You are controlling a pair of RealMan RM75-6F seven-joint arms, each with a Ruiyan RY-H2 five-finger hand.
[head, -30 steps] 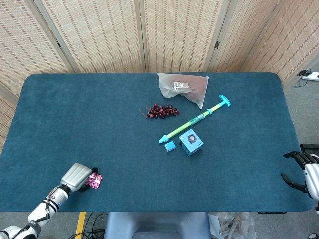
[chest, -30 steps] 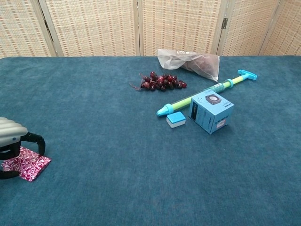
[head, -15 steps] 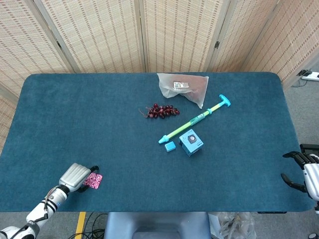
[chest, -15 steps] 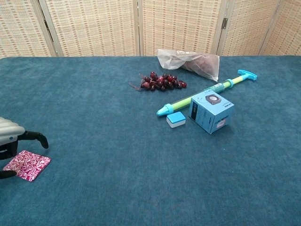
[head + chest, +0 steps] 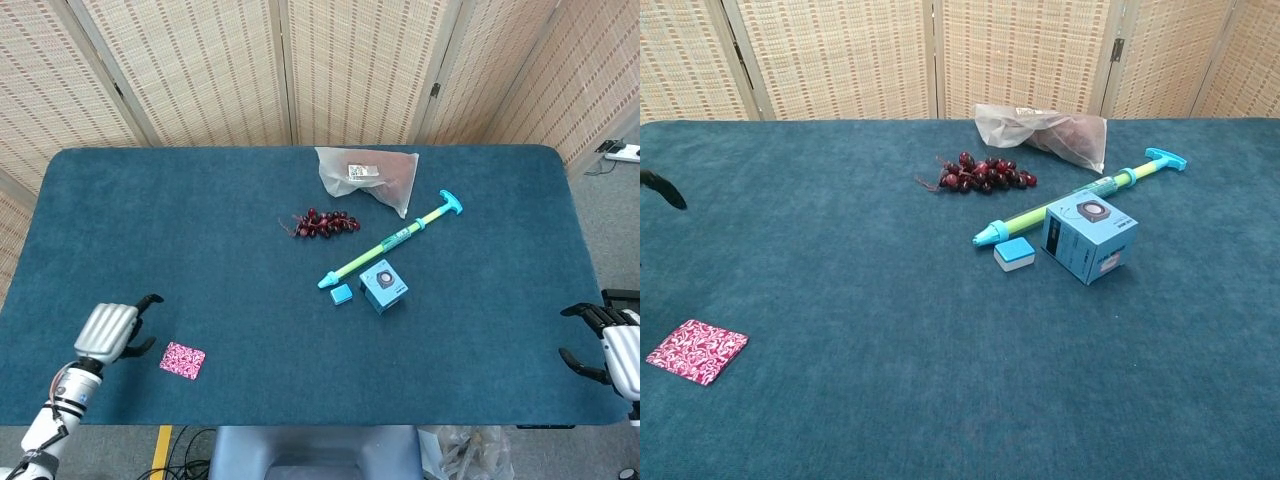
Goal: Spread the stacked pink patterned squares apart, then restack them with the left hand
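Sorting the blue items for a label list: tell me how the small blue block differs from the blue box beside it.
The small blue block is low and flat; the blue box is a taller cube. The block looks plain with a pale lower edge; the box carries a round printed picture on top. Both rest on the table, near the syringe-shaped toy.

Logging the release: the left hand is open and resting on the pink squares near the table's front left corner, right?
Not quite. The left hand is open, but it is clear of the pink squares, which lie alone on the table beside it, as the head view shows.
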